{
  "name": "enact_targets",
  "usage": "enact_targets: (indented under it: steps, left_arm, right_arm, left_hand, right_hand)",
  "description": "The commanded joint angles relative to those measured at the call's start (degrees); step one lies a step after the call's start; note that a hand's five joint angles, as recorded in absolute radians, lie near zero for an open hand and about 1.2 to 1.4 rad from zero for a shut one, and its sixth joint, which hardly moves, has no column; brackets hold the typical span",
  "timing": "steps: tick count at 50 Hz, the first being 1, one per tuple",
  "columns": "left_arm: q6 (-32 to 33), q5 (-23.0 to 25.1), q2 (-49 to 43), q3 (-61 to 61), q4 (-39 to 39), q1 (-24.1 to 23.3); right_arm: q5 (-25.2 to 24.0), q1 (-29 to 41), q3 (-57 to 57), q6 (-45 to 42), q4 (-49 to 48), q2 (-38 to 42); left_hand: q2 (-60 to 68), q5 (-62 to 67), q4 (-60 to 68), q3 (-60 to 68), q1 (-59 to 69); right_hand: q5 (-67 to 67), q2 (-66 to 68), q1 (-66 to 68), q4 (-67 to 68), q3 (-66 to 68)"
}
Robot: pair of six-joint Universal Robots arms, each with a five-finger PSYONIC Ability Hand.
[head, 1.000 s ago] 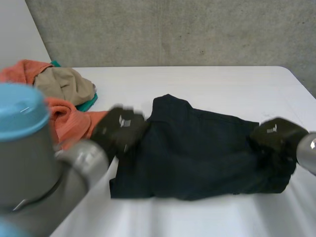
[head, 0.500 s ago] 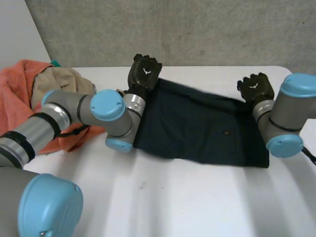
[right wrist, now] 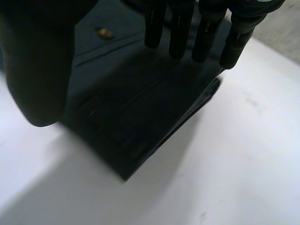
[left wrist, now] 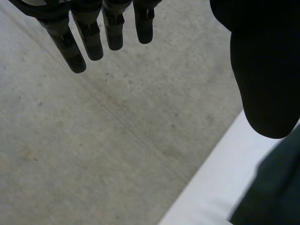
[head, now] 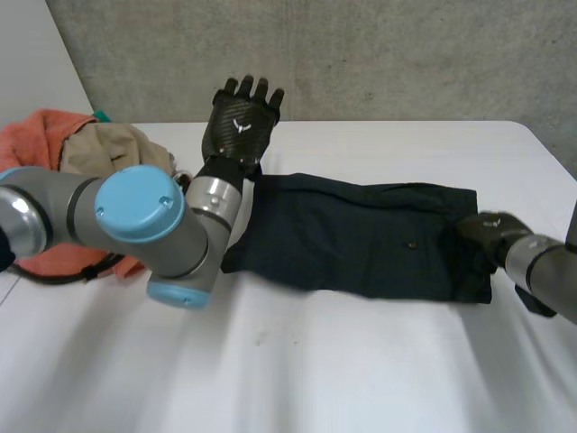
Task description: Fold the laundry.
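From my station I read the dark navy garment (head: 361, 239) as lying flat on the white table (head: 361, 370), doubled into a long band that runs across in front of the robot. A small button (right wrist: 105, 33) shows on its upper layer, so I take it for trousers or shorts.

My left hand (head: 239, 126) is lifted clear above the band's far left corner. Its fingers (left wrist: 89, 37) are straight and spread, with nothing between them and the thumb. The left wrist view looks past them to the concrete wall (left wrist: 93, 140).

My right hand (head: 491, 233) is low at the band's right end. Its fingers (right wrist: 180, 28) are straight and point over the stacked layers of that end, gripping nothing. I cannot tell whether they press the cloth or hover just above it. I judge that it is still moving into place to work on that end.

The waiting laundry is heaped at the table's left, an orange cloth (head: 54, 131) with a beige garment (head: 113, 149) on top, well apart from the working space.

I judge the lengthwise fold done, and bringing one end over the other looks like the next fold.
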Motion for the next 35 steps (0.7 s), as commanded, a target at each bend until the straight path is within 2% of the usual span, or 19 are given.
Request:
enact_targets:
  steps: [1,3,5,7,8,11,14,17,18,19,23,28,29,32,33,35]
  left_arm:
    - [-2.9,-0.1,1.6,-5.3,-0.2,-0.2]
    - [-3.1,-0.1,1.6,-5.5,-0.3,-0.2]
    - [-3.2,-0.8,1.6,-5.7,-0.3,-0.2]
    - [-3.2,-1.3,1.6,-5.8,-0.4,-0.2]
    - [-3.2,-1.7,1.6,-5.8,-0.4,-0.2]
    - [-3.2,-3.4,2.8,-5.9,-1.0,-0.2]
    - [-3.3,-4.3,5.2,-6.9,-2.4,-0.2]
    - [-3.4,-4.4,8.3,-8.5,-3.6,-0.2]
    - [-3.4,-4.3,8.9,-8.9,-3.7,-0.2]
    - [-3.6,-4.3,10.3,-9.9,-3.9,-0.1]
    - [-4.6,-4.2,13.1,-12.4,-3.8,0.0]
    - [-5.8,-4.3,15.2,-14.7,-3.9,0.1]
    - [-6.0,-4.4,15.5,-15.1,-3.9,0.1]
    - [-6.5,-4.4,16.6,-16.7,-3.9,0.3]
    - [-6.6,-4.3,16.7,-17.0,-3.9,0.3]
    - [-6.7,-4.3,17.3,-18.1,-3.9,0.7]
  right_arm:
    - [-1.3,-0.7,4.2,-0.4,-8.6,1.0]
    - [-1.2,-0.5,4.1,-0.4,-10.1,1.9]
    - [-0.7,-0.6,3.8,-0.5,-12.4,3.8]
    - [-0.3,-0.8,3.7,-0.9,-13.7,4.6]
    - [0.7,-0.9,3.8,-1.6,-14.2,4.6]
    - [2.4,-1.9,5.3,-3.7,-15.6,3.2]
    - [3.7,-4.3,7.9,-7.9,-17.3,-3.4]
    - [3.6,-8.5,9.1,-16.9,-17.3,-9.0]
    - [3.6,-8.5,9.1,-16.9,-17.3,-9.0]
    - [3.9,-9.4,8.5,-21.5,-17.0,-9.2]
    - [3.2,-8.8,7.3,-29.8,-17.3,-9.1]
    - [0.9,1.9,2.2,-36.4,-18.1,-7.7]
    - [-1.5,6.1,0.4,-36.9,-18.4,-6.2]
    - [-6.4,11.5,-0.6,-37.8,-18.1,-3.6]
    - [-10.0,14.7,-0.5,-38.6,-17.6,-2.1]
    - [-13.5,17.3,0.4,-40.1,-17.4,-0.6]
  left_hand:
    - [-1.9,-2.9,-1.5,-2.1,-0.7]
    - [-1.9,-2.9,-1.5,-2.1,-0.7]
    - [-1.9,-2.9,-1.5,-2.1,-0.7]
    - [-1.9,-2.9,-1.5,-2.1,-0.7]
    - [-1.9,-2.9,-1.5,-2.1,-0.7]
    - [-1.9,-2.9,-1.5,-2.1,-0.7]
    - [-1.9,-2.9,-1.5,-2.1,-0.7]
    - [-1.9,-2.9,-1.5,-2.1,-0.7]
    - [-1.9,-2.9,-1.5,-2.1,-0.7]
    - [-1.9,-2.9,-1.5,-2.1,-0.7]
    - [-1.9,-2.9,-1.5,-2.1,-0.7]
    - [-1.9,-2.9,-1.5,-2.1,-0.7]
    - [-1.9,-2.9,-1.5,-2.1,-0.7]
    - [-1.9,-2.9,-1.5,-2.1,-0.7]
    - [-1.9,-2.9,-1.5,-2.1,-0.7]
    - [-1.9,-2.9,-1.5,-2.1,-0.7]
  right_hand:
    - [6.6,7.2,7.1,7.0,7.1]
    - [7.9,8.5,8.4,8.3,8.4]
    - [21.8,22.4,22.3,22.2,22.3]
    - [51.8,52.4,52.3,52.2,52.3]
    - [58.6,59.2,59.1,59.0,59.1]
    - [58.7,59.3,59.2,59.0,59.2]
    - [58.7,59.3,59.2,59.0,59.2]
    - [58.7,59.3,59.2,59.0,59.2]
    - [58.7,59.3,59.2,59.0,59.2]
    - [58.7,59.3,59.2,59.0,59.2]
    - [58.7,59.3,59.2,59.0,59.2]
    - [58.7,59.3,59.2,59.0,59.2]
    - [58.7,59.3,59.2,59.0,59.2]
    - [58.7,59.3,59.2,59.0,59.2]
    - [58.7,59.3,59.2,59.0,59.2]
    - [58.7,59.3,59.2,59.0,59.2]
